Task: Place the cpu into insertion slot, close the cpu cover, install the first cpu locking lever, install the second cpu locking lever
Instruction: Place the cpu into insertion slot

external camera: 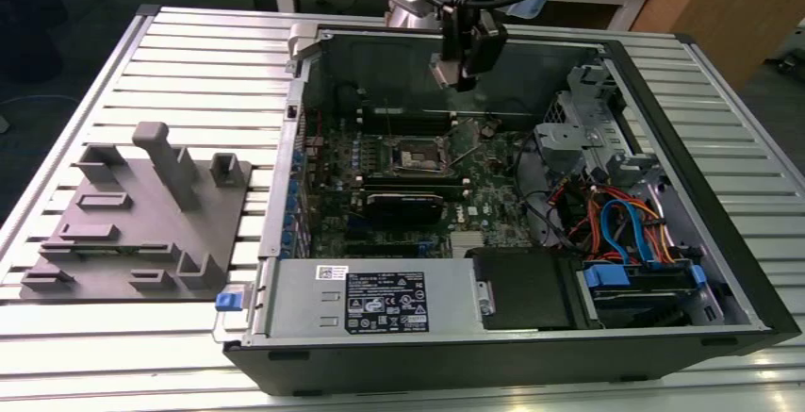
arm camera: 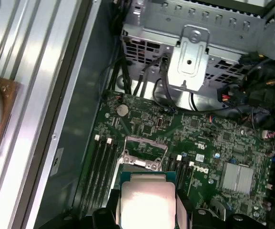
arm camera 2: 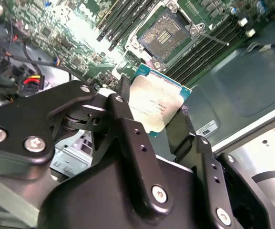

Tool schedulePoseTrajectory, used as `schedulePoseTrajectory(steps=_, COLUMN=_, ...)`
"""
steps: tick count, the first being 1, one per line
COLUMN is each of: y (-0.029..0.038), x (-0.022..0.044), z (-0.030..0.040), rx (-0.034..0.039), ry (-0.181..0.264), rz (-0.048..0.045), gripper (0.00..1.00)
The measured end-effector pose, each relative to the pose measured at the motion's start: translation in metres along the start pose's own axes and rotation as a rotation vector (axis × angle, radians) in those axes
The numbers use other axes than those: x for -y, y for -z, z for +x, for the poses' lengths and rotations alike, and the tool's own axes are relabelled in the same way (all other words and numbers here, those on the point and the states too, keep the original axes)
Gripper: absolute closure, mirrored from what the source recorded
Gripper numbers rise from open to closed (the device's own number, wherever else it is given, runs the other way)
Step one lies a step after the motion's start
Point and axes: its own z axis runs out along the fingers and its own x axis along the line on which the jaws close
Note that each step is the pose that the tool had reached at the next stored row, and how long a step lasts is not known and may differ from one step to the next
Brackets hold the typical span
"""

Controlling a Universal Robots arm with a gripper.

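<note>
In the exterior view the black gripper (external camera: 461,71) hangs high over the open black computer case (external camera: 529,367); the second wrist view shows the small silver-grey square cpu (arm camera 2: 156,107) clamped between its jaws, apart from the uncovered dark square insertion slot (arm camera 2: 163,32)

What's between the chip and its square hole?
In the second wrist view, just the slot's silvery rim shows between the cpu and the insertion slot.

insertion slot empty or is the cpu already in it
Empty: the insertion slot shows bare contacts; the cpu is gripped in the pincer, apart from the board.
</note>
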Motion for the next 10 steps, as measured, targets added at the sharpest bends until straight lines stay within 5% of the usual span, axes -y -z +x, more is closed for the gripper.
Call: schedulePoseTrajectory(steps=10, y=-0.0004, x=0.0001, z=0.0001, rx=0.0042, ry=-0.047, rz=-0.0009, gripper=0.46)
